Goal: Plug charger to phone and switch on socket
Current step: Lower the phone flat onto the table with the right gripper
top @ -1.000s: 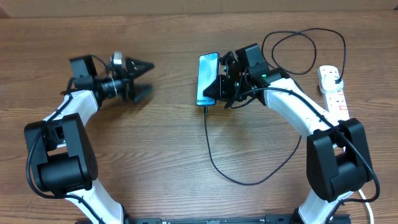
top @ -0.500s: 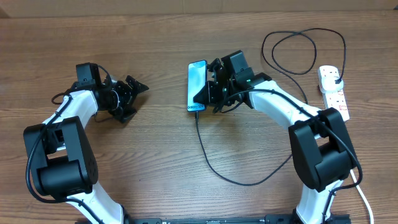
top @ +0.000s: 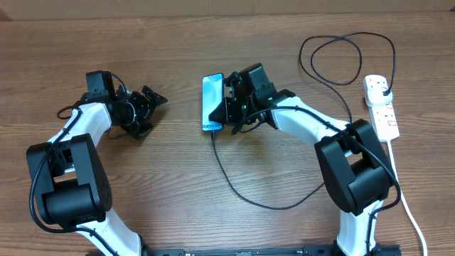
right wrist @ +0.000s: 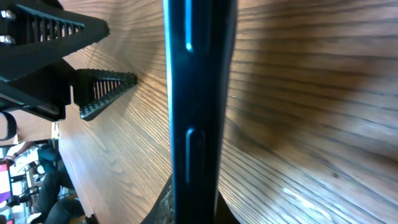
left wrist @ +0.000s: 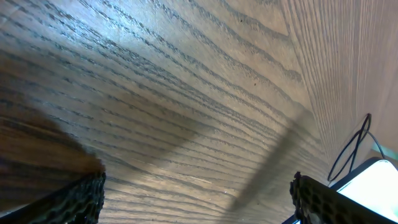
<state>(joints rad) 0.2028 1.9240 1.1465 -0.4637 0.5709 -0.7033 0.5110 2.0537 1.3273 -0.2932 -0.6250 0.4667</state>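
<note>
The phone (top: 211, 101), its screen lit light blue, is near the table's middle. My right gripper (top: 227, 108) is shut on the phone's right edge. In the right wrist view that dark edge (right wrist: 196, 106) runs upright between my jaws. The charger (top: 238, 186), a thin black cable, meets the phone's near end, loops across the table and runs to the white socket (top: 384, 114) at the far right, where its black plug (top: 384, 89) sits. My left gripper (top: 151, 114) is open and empty to the phone's left. Its fingers (left wrist: 81, 198) stand wide apart over bare wood, with the phone (left wrist: 378, 186) at the lower right.
A loose loop of the black cable (top: 348, 57) lies at the back right. The socket's thick white cord (top: 409, 206) runs down the right edge of the table. Both white arm links (top: 313, 124) reach in from the front corners.
My right gripper has carried the phone to the left, with the cable trailing after it. My left gripper turned, moved sideways and came down toward the table.
</note>
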